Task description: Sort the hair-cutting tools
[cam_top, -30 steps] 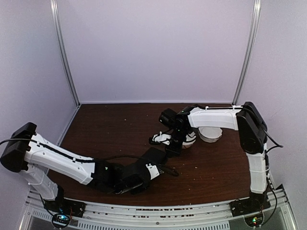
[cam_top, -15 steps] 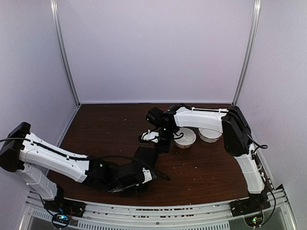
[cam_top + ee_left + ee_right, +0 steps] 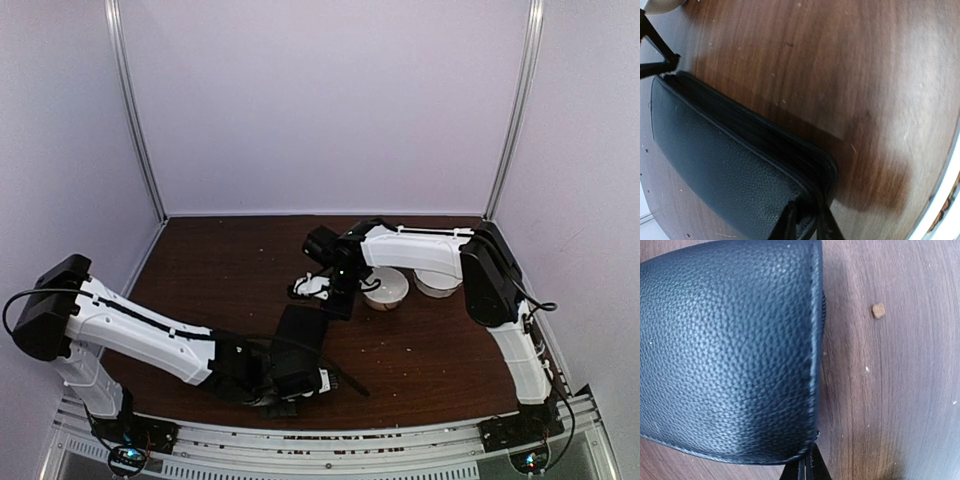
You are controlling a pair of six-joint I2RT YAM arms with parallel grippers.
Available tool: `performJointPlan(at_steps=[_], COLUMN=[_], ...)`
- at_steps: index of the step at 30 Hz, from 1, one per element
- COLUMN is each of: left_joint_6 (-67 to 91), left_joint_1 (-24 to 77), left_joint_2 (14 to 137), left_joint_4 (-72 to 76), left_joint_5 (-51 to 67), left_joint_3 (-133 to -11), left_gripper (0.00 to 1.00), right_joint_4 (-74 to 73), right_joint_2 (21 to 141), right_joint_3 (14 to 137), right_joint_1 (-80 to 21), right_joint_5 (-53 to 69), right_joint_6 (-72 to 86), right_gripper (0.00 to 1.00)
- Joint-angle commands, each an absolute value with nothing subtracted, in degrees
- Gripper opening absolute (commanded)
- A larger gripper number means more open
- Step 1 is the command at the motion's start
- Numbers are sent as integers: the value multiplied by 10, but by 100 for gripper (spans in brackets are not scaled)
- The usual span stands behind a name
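Note:
A flat black leather case (image 3: 300,332) lies on the brown table between my two grippers. My left gripper (image 3: 318,380) is at its near end. In the left wrist view its fingers (image 3: 807,227) straddle the zipped edge of the case (image 3: 715,165) and press on it. My right gripper (image 3: 335,303) is at the far end. In the right wrist view its jaws (image 3: 807,471) are shut, with the tips against the corner seam of the case (image 3: 725,350). I cannot tell whether they pinch anything. The hair-cutting tools are hidden in every view.
Two white bowls (image 3: 386,288) (image 3: 438,281) stand side by side just right of the right gripper. The metal frame rail runs along the table's near edge, close behind the left gripper. A small brown crumb (image 3: 879,310) lies beside the case.
The right gripper swung left from the bowls to the case's far end, then held still. The left gripper shifted right along the near end and narrowed onto the case's edge.

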State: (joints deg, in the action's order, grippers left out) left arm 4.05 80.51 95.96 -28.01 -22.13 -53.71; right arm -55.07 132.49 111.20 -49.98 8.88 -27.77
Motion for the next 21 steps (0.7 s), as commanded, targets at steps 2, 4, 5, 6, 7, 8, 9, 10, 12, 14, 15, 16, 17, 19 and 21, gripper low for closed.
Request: performJointPlan(at_steps=[2,4,5,6,7,8,9,10,12,14,15,16,17,19,21], left_joint_6=[62,72,75,77,80,82,82,84,87,90,93,93,93,95,97], left_joint_1=[777,773,772,771,771,770,770,770,770,770,770,769,769,770,770], left_joint_2=[1012,1013,1013,1011,1010,1010,1010,1010,1011,1011,1011,1012,1013,1017,1022], left_joint_4=[-268,-260,-253,-247,-241,-235,-230,-225,-217,-208,-200,-192,-185,-173,-164], left_joint_5=[-259,-262,-264,-266,-269,-272,-276,-280,-290,-298,-300,-301,-301,-302,-297], left_joint_3=[-554,-553,-552,-550,-550,-549,-549,-549,-550,-552,-553,-555,-555,-560,-568], left_gripper=[4,0,0,0,0,0,0,0,0,0,0,0,0,0,0], right_joint_4=[-563,-560,-558,-555,-553,-555,-557,-559,-568,-574,-576,-575,-575,-576,-574], right_joint_2=[1293,1270,1258,1248,1241,1235,1230,1226,1221,1216,1213,1208,1203,1195,1189], right_joint_3=[1056,1023,1007,993,979,969,961,955,945,937,929,923,918,911,908], right_joint_1=[-532,-540,-545,-549,-554,-558,-561,-564,-568,-572,-572,-572,-572,-571,-572], right_joint_5=[130,150,162,171,179,191,207,225,265,301,322,334,342,354,344], right_joint_6=[-286,-287,-288,-288,-287,-287,-286,-284,-281,-276,-275,-272,-271,-271,-270], right_gripper=[0,0,0,0,0,0,0,0,0,0,0,0,0,0,0])
